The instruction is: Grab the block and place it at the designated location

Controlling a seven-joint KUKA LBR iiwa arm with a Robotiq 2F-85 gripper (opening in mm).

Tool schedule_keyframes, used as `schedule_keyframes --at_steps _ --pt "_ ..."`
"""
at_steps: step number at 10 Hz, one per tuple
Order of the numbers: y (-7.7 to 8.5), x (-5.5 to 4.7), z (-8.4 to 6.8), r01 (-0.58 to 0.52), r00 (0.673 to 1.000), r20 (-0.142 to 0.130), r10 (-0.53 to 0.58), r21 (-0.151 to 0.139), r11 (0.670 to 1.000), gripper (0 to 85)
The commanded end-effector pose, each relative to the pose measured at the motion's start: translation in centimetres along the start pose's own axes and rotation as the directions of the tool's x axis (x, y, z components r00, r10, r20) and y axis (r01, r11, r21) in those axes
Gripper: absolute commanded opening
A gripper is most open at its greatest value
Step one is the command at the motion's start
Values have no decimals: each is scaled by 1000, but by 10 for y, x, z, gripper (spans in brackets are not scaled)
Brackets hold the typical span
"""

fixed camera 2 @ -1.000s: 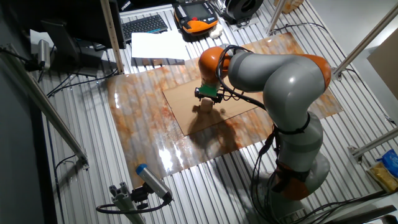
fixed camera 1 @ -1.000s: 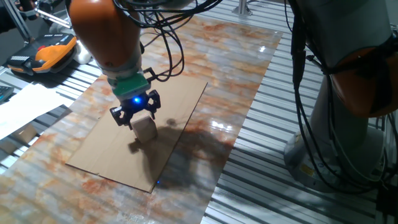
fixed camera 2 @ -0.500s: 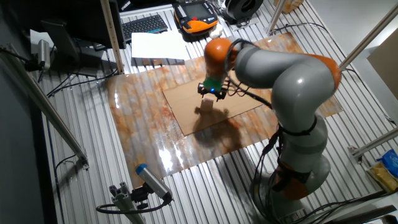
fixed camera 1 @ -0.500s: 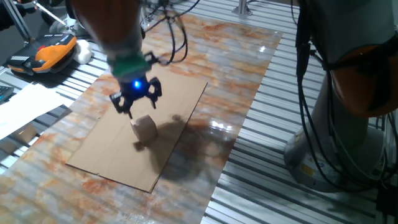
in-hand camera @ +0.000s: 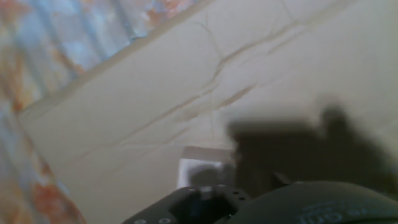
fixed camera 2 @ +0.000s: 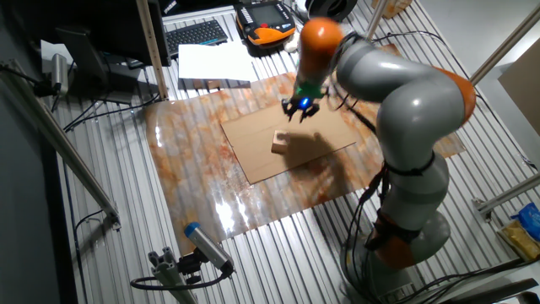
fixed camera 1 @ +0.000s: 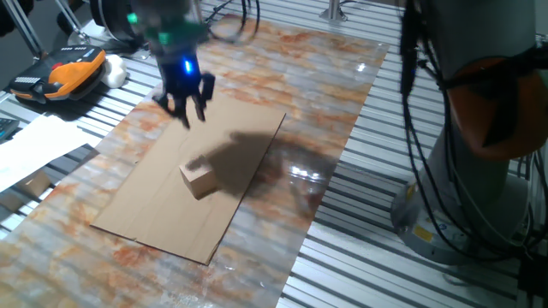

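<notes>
The block (fixed camera 1: pixel 198 180), a small light-tan wooden cube, rests on the brown cardboard sheet (fixed camera 1: pixel 145 214) near its middle. It also shows in the other fixed view (fixed camera 2: pixel 280 143). My gripper (fixed camera 1: pixel 187 108) is open and empty, lifted well above the sheet's far edge, up and left of the block; in the other fixed view it (fixed camera 2: pixel 299 112) hangs beyond the block. In the hand view the block (in-hand camera: pixel 200 169) sits low in the frame, partly hidden by the hand's dark body. The dark dot does not show in any view.
The marbled orange-grey tabletop (fixed camera 1: pixel 334 77) surrounds the cardboard. An orange-black pendant (fixed camera 1: pixel 73 73) and white paper (fixed camera 1: pixel 34 145) lie at the left. A keyboard (fixed camera 2: pixel 196 34) lies at the back. The arm's grey base (fixed camera 1: pixel 479 171) stands at the right.
My gripper has let go of the block and risen up and away toward the sheet's far edge. The block stays on the cardboard.
</notes>
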State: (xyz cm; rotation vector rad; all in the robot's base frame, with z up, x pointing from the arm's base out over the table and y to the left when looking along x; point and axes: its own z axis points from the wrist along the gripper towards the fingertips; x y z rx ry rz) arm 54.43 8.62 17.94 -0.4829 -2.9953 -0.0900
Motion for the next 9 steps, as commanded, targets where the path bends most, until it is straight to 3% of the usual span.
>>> schedule_keyframes --at_steps 1,3,5,9 --pt "-16 -5 -17 161 987 4 -162 36 986 0" --pt "-27 -6 -28 233 972 23 -235 56 971 0" --pt "-35 0 -34 313 946 50 -319 96 945 0" --pt "-38 12 -37 336 937 67 -343 99 937 0"
